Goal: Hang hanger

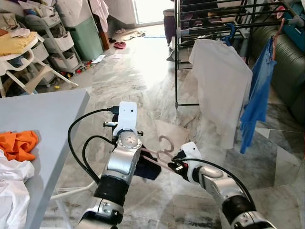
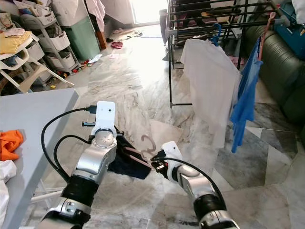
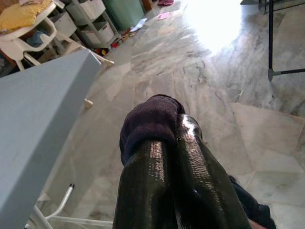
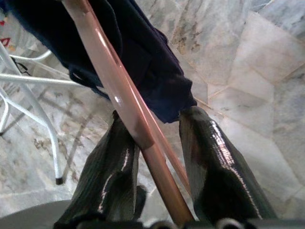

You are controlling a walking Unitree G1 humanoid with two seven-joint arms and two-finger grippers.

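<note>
The left gripper (image 3: pixel 164 138) points out over a marble floor (image 3: pixel 190 62). Its two black fingers (image 3: pixel 200 181) are pressed together on a fold of dark navy cloth (image 3: pixel 150 119), which bulges over the fingertips. More of the cloth (image 3: pixel 252 205) hangs behind the fingers. A grey table (image 3: pixel 38 109) stands beside the gripper, with a white leg (image 3: pixel 59 207) under it. Beyond the table are a white chair (image 3: pixel 33 33), storage drawers (image 3: pixel 93 19) and a black rack foot (image 3: pixel 274 71).
</note>
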